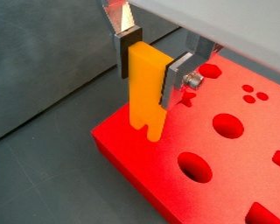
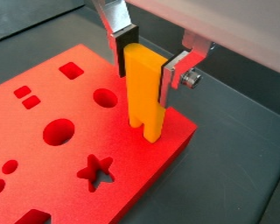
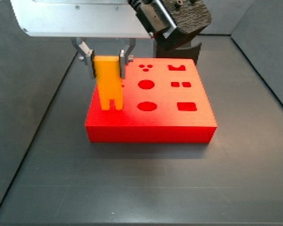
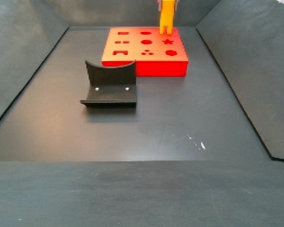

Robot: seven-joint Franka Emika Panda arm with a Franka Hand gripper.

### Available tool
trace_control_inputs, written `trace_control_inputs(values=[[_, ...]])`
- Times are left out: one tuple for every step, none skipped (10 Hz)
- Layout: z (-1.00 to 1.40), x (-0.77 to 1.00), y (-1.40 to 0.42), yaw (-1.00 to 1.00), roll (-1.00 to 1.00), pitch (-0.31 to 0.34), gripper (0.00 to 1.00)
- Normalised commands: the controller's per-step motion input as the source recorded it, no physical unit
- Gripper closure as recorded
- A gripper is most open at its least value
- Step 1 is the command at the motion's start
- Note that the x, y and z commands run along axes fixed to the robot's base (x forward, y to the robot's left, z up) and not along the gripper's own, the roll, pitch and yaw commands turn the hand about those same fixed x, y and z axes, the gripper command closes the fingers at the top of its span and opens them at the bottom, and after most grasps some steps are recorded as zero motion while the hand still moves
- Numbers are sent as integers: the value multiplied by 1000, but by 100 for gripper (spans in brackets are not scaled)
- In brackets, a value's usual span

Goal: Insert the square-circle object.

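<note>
My gripper (image 1: 152,68) is shut on the square-circle object (image 1: 145,96), an orange-yellow bar held upright with its two prongs pointing down. It shows in both wrist views (image 2: 145,92) and both side views (image 3: 109,84) (image 4: 167,16). The silver fingers (image 2: 129,45) clamp its upper part. The prongs are just over the top of the red block (image 1: 241,175) near one edge, beside the shaped holes. I cannot tell whether the prongs touch the top. The gripper (image 3: 107,60) hangs over the left part of the red block (image 3: 150,132).
The red block (image 4: 156,66) has round, square, star and dot-shaped holes (image 2: 59,132). The dark fixture (image 4: 109,86) stands on the grey floor apart from the block, and also shows in a side view (image 3: 177,35). Sloping grey walls (image 4: 26,84) ring the floor.
</note>
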Motion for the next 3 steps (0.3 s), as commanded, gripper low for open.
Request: trace_control_inputs(values=[[-1000, 0, 0, -69, 39, -97, 100], [-60, 0, 0, -17, 10, 0, 100], [0, 0, 0, 0, 0, 0, 100]])
